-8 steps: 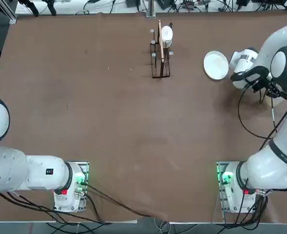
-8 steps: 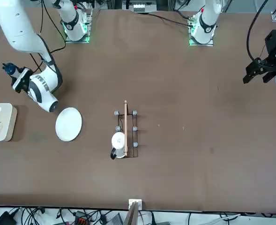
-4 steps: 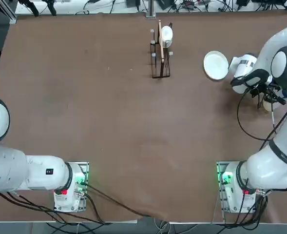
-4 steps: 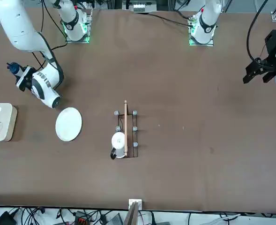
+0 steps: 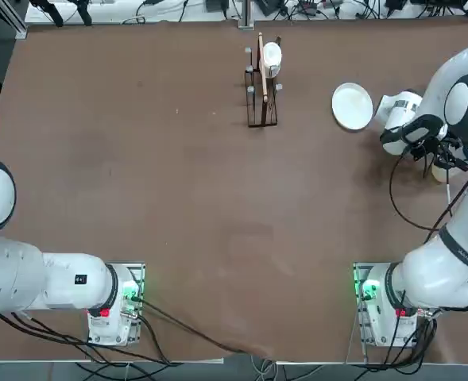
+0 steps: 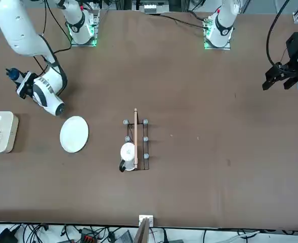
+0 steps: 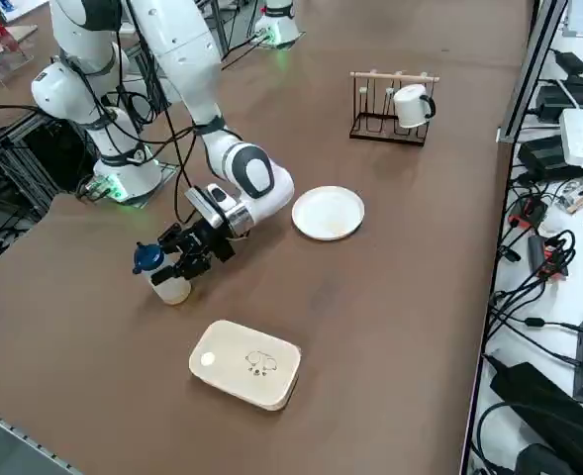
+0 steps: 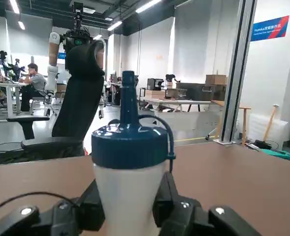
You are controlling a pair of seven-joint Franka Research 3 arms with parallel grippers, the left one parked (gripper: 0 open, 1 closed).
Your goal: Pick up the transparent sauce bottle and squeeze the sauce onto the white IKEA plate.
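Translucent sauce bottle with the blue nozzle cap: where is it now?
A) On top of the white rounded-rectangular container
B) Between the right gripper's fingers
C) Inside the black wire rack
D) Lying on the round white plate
B: the translucent squeeze bottle with the blue nozzle cap sits between the black fingers of the right gripper, one on each side of its body.

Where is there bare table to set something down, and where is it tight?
Bare table lies between the plate and the wire rack, and a wide stretch lies beyond the rack, toward the left arm. It is crowded around the right gripper, which holds the sauce bottle between the plate, the white container and the arm's cables.
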